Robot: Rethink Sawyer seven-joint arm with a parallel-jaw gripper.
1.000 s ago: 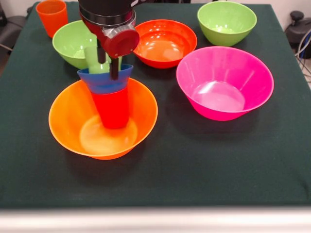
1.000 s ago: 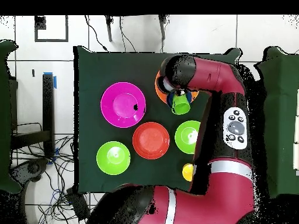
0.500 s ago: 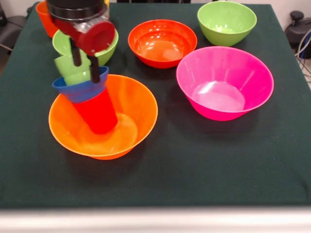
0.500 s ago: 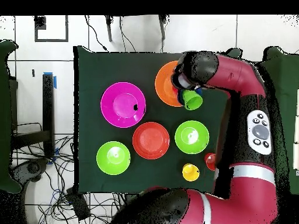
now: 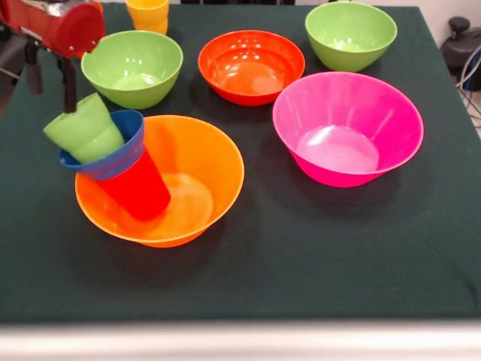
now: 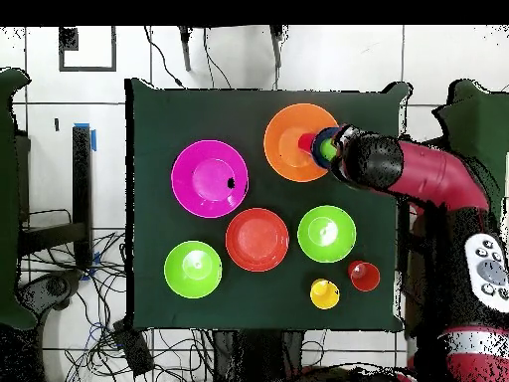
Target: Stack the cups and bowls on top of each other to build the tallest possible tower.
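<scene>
Above and just beside the tower [image 5: 113, 162], the end effector [image 5: 51, 75] hangs with its fingers spread, grasping nothing. To go on well, I judge it should right the leaning stack gently, pushing near the red cup [image 5: 139, 194]. Glossy and tapered, the tower tilts over the orange bowl's [image 5: 203, 162] rim, green cup [image 5: 83, 129] uppermost in the blue bowl [image 5: 124, 150].

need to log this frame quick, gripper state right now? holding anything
gripper: open, holding nothing; its two fingers hang apart just above the light green cup in the tilted tower.
</scene>
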